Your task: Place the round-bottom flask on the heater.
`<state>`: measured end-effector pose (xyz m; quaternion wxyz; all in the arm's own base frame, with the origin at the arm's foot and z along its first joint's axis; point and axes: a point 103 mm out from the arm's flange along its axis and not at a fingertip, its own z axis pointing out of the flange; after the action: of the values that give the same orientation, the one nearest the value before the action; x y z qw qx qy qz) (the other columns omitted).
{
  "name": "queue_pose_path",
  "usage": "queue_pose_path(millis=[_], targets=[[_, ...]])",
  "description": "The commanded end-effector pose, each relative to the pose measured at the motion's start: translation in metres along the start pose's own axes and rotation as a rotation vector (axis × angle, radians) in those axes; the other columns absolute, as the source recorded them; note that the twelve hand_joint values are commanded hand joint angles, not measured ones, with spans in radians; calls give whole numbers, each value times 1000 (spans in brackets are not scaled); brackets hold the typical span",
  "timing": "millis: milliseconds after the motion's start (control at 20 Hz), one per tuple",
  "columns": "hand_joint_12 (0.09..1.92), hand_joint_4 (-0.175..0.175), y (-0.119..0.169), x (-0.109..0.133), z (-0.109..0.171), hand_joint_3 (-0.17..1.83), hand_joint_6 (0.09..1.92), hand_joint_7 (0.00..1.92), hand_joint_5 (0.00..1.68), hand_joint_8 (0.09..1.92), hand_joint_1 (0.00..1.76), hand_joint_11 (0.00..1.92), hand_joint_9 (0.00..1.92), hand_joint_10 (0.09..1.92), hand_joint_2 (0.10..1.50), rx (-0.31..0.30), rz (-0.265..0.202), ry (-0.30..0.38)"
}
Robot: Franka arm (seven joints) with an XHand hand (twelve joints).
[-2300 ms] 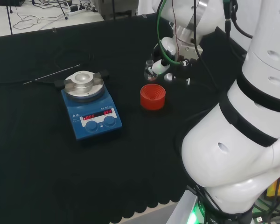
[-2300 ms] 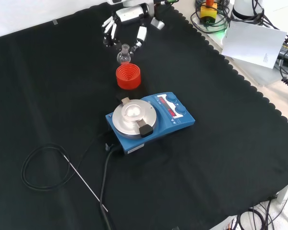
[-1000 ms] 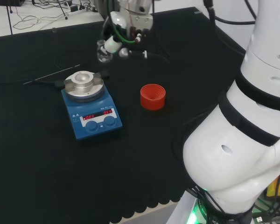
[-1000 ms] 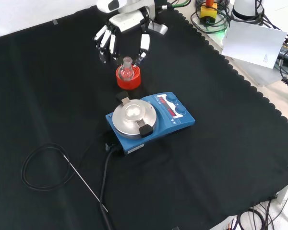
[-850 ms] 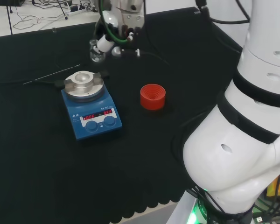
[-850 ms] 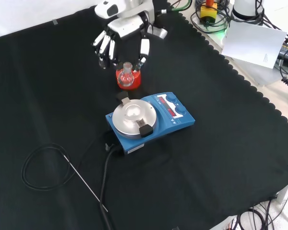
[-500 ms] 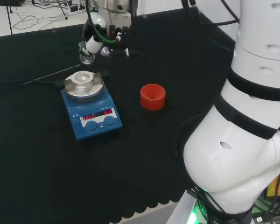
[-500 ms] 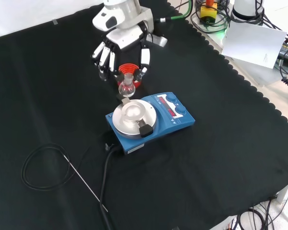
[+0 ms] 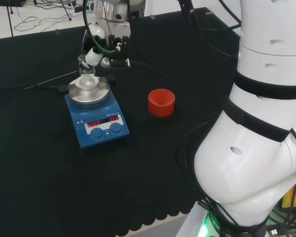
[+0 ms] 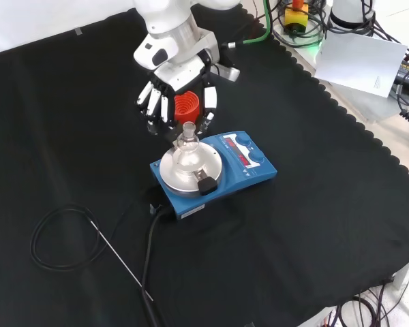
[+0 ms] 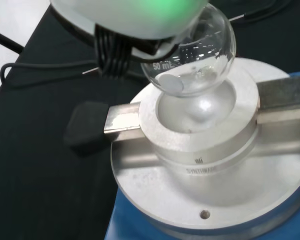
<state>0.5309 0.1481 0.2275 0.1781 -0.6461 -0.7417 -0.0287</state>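
1. My hand (image 10: 178,76) pinches the flask (image 10: 187,148) by its neck, fingers curled.
2. Below my hand, the flask's bulb hangs just above the heater (image 10: 221,176) bowl.
3. The red ring (image 9: 161,102) stands apart on the desk (image 10: 313,225).

Your worktop (image 10: 327,204) is draped in black cloth with a scalloped edge. On it you have the blue heater (image 10: 215,170), just beside it the red ribbed stand (image 9: 161,102), a coiled black cable (image 10: 58,235) and a thin metal rod (image 10: 123,262).
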Motion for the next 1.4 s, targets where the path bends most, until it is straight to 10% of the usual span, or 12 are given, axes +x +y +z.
queue_pose_path(millis=[50,900,1250,1400], targets=[[1336,-53,4,-2,6,842,850,529,1223,677,1164,364,773,574,591,16,-3,8],[1336,-52,10,-7,20,848,849,523,1225,681,1164,362,770,574,587,57,0,11],[1350,124,11,-9,25,617,850,446,1158,714,1103,340,719,604,725,93,8,8],[1355,141,9,-10,28,469,854,408,1122,728,1084,330,687,629,813,109,8,3]])
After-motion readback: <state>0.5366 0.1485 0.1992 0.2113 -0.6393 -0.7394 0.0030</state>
